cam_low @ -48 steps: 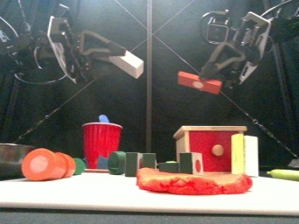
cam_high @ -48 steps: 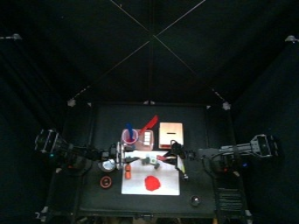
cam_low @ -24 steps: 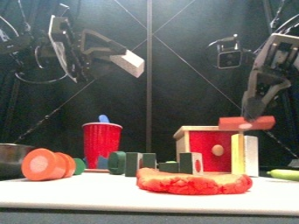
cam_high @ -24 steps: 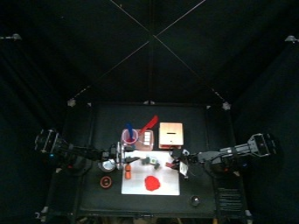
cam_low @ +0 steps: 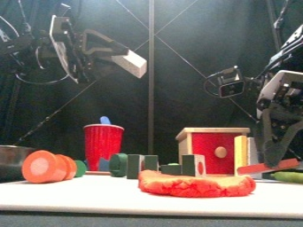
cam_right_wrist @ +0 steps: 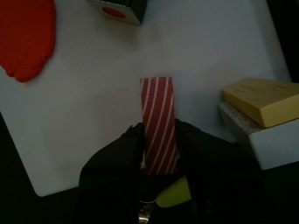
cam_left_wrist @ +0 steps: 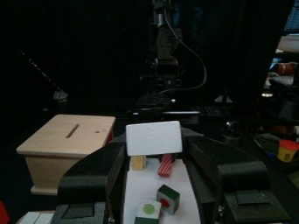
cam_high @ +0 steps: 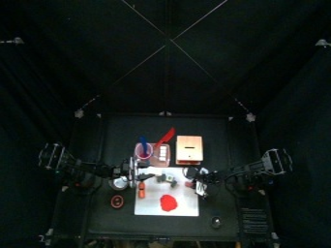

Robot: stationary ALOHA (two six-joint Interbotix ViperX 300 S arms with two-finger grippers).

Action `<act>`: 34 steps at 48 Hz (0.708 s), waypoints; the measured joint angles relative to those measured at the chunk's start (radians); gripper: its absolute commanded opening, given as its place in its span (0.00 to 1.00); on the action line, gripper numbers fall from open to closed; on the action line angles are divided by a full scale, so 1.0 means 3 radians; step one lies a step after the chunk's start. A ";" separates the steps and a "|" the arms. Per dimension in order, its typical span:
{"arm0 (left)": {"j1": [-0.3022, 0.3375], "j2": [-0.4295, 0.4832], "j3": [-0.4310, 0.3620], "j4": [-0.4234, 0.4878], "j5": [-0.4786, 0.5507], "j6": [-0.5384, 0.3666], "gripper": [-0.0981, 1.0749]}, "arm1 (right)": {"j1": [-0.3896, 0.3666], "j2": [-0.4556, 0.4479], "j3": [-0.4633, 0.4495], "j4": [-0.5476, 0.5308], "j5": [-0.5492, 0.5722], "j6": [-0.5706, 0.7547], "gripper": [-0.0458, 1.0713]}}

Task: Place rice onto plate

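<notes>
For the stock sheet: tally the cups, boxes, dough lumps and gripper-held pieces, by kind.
Red cup: 1
Wooden box: 1
Red dough lump: 1
White rice block in the left gripper: 1
Red striped piece in the right gripper: 1
Total: 5

My two black arms, the left arm (cam_low: 53, 49) and the right arm (cam_low: 282, 75), show looping black cables and chunky matte joint housings; each ends in broad, black, rounded plastic jaws.
</notes>
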State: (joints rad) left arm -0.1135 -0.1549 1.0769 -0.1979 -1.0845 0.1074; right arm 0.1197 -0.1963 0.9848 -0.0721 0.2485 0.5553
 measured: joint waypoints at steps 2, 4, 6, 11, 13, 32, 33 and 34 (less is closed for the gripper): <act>0.0000 0.0000 0.0000 0.0000 0.0000 0.0000 0.64 | -0.0005 0.0010 -0.0005 0.0005 0.0000 0.0000 0.53; 0.0000 0.0000 0.0000 0.0000 0.0000 0.0000 0.64 | -0.0010 0.0015 -0.0005 0.0005 0.0000 0.0000 0.55; 0.0000 0.0000 0.0000 0.0000 0.0000 0.0000 0.64 | -0.0010 0.0015 -0.0005 0.0010 0.0000 0.0000 0.59; 0.0000 0.0000 0.0000 0.0005 0.0005 0.0000 0.64 | -0.0010 0.0015 -0.0031 0.0005 -0.0005 0.0000 0.70; 0.0000 0.0000 0.0000 0.0000 0.0005 0.0000 0.64 | -0.0010 0.0015 -0.0036 0.0000 -0.0005 -0.0005 0.73; 0.0000 0.0000 0.0000 0.0000 0.0005 0.0000 0.64 | 0.0005 -0.0046 -0.0128 -0.0189 -0.0020 -0.0031 0.79; 0.0005 0.0000 0.0000 0.0000 0.0005 0.0000 0.64 | 0.0005 -0.0061 -0.0143 -0.0205 -0.0036 -0.0041 0.79; 0.0000 0.0005 0.0000 0.0000 0.0005 0.0000 0.64 | 0.0005 -0.0077 -0.0153 -0.0225 -0.0046 -0.0046 0.79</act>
State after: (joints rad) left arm -0.1135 -0.1534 1.0769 -0.1979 -1.0830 0.1074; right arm 0.1212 -0.2194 0.9388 -0.1396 0.2347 0.5415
